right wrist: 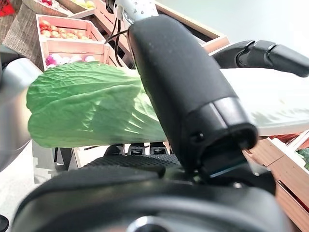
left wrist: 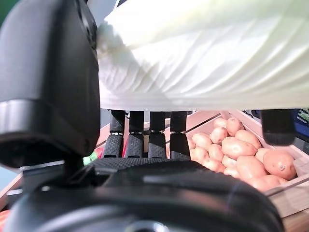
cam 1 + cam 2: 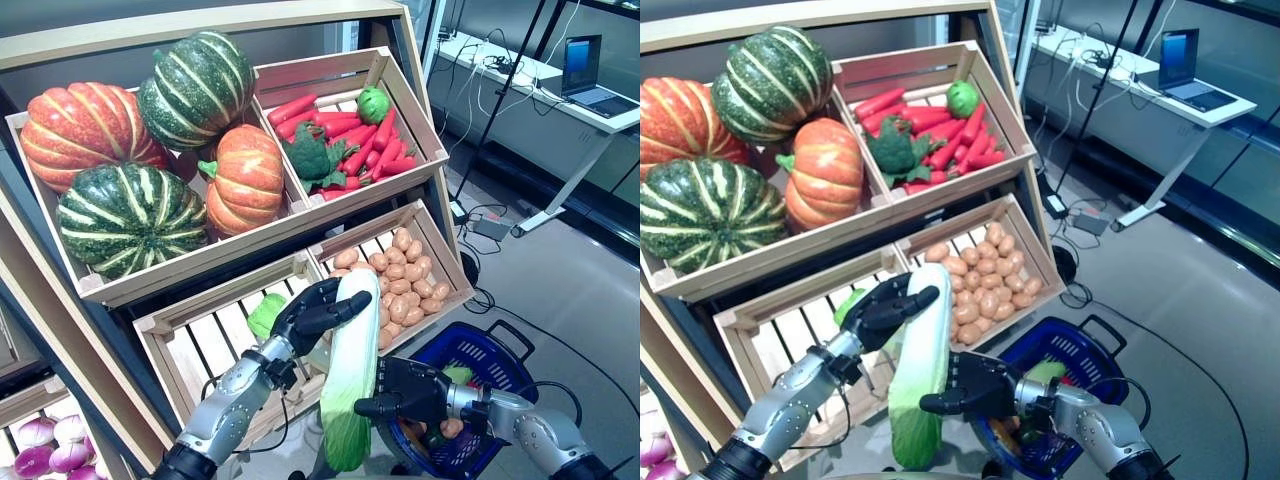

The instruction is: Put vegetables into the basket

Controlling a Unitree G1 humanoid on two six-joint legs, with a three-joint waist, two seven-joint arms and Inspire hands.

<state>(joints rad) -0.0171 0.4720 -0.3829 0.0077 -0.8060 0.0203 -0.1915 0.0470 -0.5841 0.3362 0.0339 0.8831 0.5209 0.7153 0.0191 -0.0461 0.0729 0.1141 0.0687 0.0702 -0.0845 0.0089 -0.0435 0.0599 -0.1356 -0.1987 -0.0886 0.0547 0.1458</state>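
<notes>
Nearest: long napa cabbage, upright, leafy end down, in front of the lower crates. Left hand wrapped round its pale upper end; right hand open beside its middle. Blue basket just beside, on the floor.

1. Wooden shelf stands beyond my left hand; its crates carry pumpkins, carrots, potatoes.
2. Floor carries blue basket beside my right hand.
</notes>
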